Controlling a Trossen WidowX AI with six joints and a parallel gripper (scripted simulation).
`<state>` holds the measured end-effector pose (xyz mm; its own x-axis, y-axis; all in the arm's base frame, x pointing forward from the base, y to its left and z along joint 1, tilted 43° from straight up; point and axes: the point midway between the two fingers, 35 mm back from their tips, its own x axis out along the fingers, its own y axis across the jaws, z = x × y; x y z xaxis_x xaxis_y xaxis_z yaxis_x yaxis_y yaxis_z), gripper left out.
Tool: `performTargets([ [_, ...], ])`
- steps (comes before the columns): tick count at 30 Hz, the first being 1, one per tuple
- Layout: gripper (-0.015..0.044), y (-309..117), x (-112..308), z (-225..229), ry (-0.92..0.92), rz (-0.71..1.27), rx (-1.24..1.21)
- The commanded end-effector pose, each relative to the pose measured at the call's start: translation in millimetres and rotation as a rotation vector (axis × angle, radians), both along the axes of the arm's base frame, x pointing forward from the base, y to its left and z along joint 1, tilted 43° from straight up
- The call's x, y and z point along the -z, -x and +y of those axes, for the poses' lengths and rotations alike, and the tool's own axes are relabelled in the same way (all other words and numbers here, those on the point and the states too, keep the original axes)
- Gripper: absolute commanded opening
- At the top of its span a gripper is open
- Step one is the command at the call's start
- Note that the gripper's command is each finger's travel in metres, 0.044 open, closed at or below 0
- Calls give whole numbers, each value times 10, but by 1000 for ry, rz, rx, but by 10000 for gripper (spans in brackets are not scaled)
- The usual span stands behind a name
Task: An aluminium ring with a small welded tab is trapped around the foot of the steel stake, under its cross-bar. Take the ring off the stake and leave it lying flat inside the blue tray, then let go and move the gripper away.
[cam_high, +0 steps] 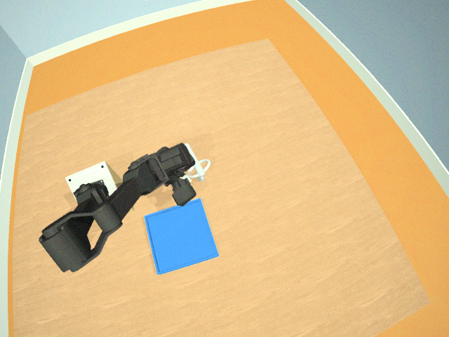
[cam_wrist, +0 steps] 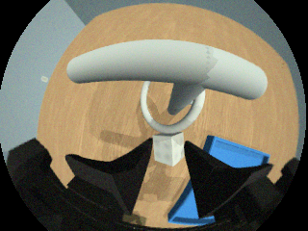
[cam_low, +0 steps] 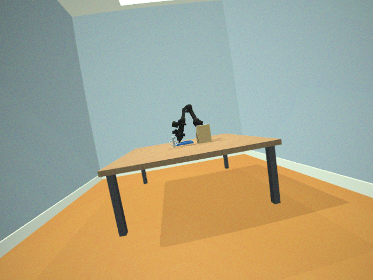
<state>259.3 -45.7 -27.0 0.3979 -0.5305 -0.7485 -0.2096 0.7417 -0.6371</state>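
The aluminium ring point(cam_wrist: 149, 115) point(cam_high: 207, 163) is around the post of the steel stake point(cam_wrist: 182, 98) point(cam_high: 198, 173) point(cam_low: 172, 140), under its cross-bar point(cam_wrist: 144, 60). In the wrist view the ring is seen nearly face-on and is raised off the table. My gripper point(cam_wrist: 167, 145) point(cam_high: 183, 179) point(cam_low: 179, 139) is shut on the ring's small welded tab point(cam_wrist: 167, 151). The blue tray point(cam_high: 181, 239) point(cam_wrist: 231, 154) point(cam_low: 185, 142) lies flat just beside the stake, with nothing in it.
A tan box point(cam_low: 203, 133) point(cam_high: 88, 175) stands under the arm's base. The arm's links reach from the left over the table point(cam_high: 290, 181), close to the tray's near corner.
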Motion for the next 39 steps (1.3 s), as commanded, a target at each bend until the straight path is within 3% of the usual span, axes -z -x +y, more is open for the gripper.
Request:
performTargets([
  [1, 0, -18, -16, 23, -4, 15, 15],
  [39, 0, -32, -297, 97, 23, 177, 160],
])
